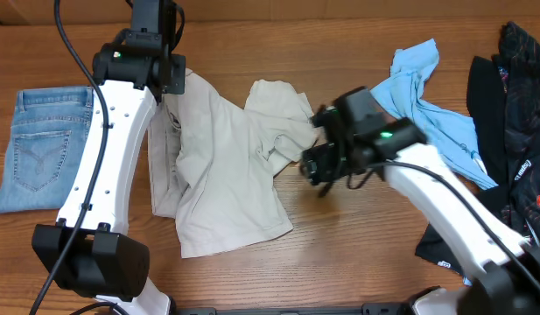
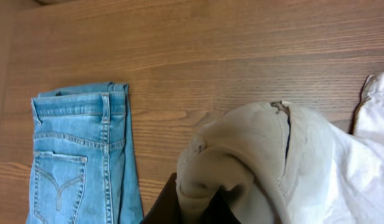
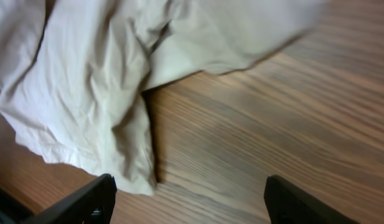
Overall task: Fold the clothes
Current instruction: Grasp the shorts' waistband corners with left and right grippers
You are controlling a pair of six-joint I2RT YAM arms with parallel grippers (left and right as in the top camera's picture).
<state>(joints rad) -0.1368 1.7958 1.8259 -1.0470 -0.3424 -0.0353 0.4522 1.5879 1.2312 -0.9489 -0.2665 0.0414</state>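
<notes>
1. You see the shorts (image 1: 221,175) crumpled at centre-left of the overhead frame, long axis running top to bottom
2. The left gripper (image 1: 169,77), upper left, is clamped on their top edge
3. The right gripper (image 3: 190,208), jaws apart and empty, hangs over bare table (image 3: 272,112); the loose hem lies to its upper left in the wrist view, so this arm is your nearer one

Shorts (image 1: 226,166) lie mid-table (image 1: 340,254). Jeans (image 1: 42,144) sit left of them, apart, by the left edge. Shirt (image 1: 427,96) is right of the shorts, with a pile of garments (image 1: 515,105) beyond it at the right edge. My left gripper (image 1: 171,83) is at the shorts' far edge with cloth between the jaws. My right gripper (image 1: 315,168) is over bare table, just right of the shorts.
</notes>
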